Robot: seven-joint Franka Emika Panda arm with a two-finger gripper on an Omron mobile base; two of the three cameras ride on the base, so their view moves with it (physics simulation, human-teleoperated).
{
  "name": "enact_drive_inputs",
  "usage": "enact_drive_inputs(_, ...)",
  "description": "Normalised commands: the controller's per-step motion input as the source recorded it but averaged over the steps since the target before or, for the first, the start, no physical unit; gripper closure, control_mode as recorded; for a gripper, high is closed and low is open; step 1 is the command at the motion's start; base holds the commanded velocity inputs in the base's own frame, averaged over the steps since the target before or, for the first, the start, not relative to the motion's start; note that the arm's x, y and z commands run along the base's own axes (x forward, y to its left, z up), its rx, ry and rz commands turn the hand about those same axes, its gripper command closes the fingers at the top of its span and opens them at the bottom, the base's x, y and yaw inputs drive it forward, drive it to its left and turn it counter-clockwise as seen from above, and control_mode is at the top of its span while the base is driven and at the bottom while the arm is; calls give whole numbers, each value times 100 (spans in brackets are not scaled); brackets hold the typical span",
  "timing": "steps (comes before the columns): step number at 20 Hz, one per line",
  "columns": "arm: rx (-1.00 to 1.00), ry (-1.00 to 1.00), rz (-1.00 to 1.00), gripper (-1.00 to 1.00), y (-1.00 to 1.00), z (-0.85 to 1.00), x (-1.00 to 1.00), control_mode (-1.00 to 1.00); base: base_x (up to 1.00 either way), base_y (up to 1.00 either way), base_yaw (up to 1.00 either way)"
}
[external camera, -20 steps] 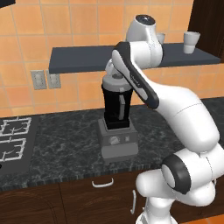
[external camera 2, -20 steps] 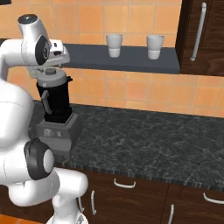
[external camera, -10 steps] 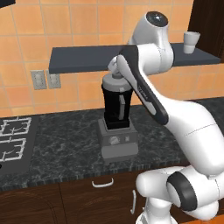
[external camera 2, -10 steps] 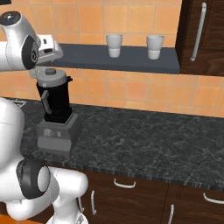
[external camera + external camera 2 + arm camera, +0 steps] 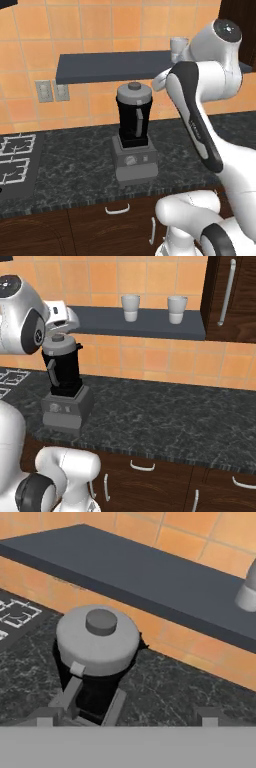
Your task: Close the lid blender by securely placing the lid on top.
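Dark speckled counter (image 5: 75,165) ran under the orange tiles, and the blender (image 5: 134,135) stood toward its left end beside the stove (image 5: 15,160), with the lid (image 5: 98,639) sitting level across the jar's top. Over the last second my arm had drawn back a little from the jar, leaving the lid behind. My gripper (image 5: 125,714) stood wide and empty (nothing between the fingers), so I judged the closing done, bar confirming the seat.

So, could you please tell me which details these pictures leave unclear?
- Lid seating: the joint with the blender jar is too small in both base views.
- Blender base: cut off by the bottom edge in the hand view.
- Far cup: mostly behind the arm in the left base view.
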Motion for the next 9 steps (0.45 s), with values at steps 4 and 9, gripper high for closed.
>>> enact_drive_inputs(4,1,-2,-4,-100,-100,-34,-47,-100,0,0,0)
enact_drive_inputs(9,0,0,-5,-100,-95,-71,-32,-100,0,0,0)
